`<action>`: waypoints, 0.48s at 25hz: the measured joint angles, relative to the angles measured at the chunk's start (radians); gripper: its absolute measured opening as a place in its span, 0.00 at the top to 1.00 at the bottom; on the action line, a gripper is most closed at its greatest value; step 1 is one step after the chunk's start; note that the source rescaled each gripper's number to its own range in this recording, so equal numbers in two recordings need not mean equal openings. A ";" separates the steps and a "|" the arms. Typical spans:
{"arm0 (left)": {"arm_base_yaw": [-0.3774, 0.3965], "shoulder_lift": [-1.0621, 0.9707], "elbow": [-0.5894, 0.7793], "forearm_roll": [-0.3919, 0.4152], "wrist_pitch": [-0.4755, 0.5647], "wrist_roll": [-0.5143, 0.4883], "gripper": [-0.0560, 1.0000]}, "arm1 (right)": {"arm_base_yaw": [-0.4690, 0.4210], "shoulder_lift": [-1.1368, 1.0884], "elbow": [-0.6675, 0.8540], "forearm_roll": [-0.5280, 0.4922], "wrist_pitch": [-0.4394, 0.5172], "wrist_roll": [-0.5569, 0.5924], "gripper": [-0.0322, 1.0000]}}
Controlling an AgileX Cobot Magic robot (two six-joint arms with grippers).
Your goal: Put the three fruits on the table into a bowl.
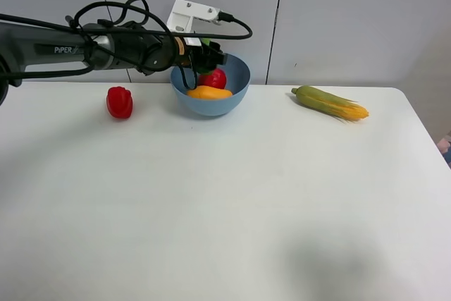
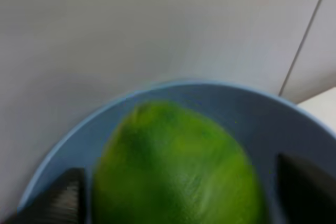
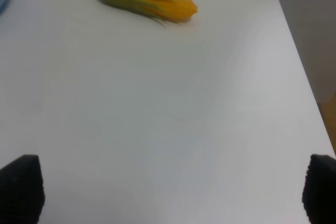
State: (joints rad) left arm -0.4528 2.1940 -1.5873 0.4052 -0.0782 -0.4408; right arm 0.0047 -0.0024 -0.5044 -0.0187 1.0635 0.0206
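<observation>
— White tabletop (image 1: 225, 202), grey wall behind it. What do you see on it?

— I see a light-blue bowl (image 1: 236, 70) at the far side. The red pomegranate (image 1: 214, 78) and the orange mango (image 1: 209, 92) lie inside it, touching each other.

— Where is the lime?

— My left tool (image 1: 199, 61) is over the bowl, and the green lime (image 2: 178, 169) sits between its two fingers (image 2: 65, 198). The tool is closed on the lime, right above the inside of the bowl. I cannot tell if the lime touches the other fruits.

— And the other arm?

— My right tool (image 3: 173, 195) is spread wide with nothing in it. Its fingertips (image 3: 21, 187) sit far apart over bare tabletop.

— Anything else out there?

— A small red pepper (image 1: 119, 102) stands near the bowl on its left. A corn cob (image 1: 330, 102) in its green husk lies well apart on the right.
</observation>
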 joint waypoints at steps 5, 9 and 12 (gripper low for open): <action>-0.002 -0.003 0.000 -0.005 -0.009 -0.012 0.04 | 0.000 0.000 0.000 0.000 0.000 0.000 0.00; -0.021 -0.054 0.000 -0.038 0.016 -0.015 0.02 | 0.000 0.000 0.000 0.000 0.000 0.000 0.00; -0.049 -0.148 0.000 -0.092 0.098 -0.017 0.02 | 0.000 0.000 0.000 0.000 0.000 0.000 0.00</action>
State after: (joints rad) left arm -0.5019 2.0462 -1.5873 0.3132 0.0203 -0.4579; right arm 0.0047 -0.0024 -0.5044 -0.0187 1.0635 0.0206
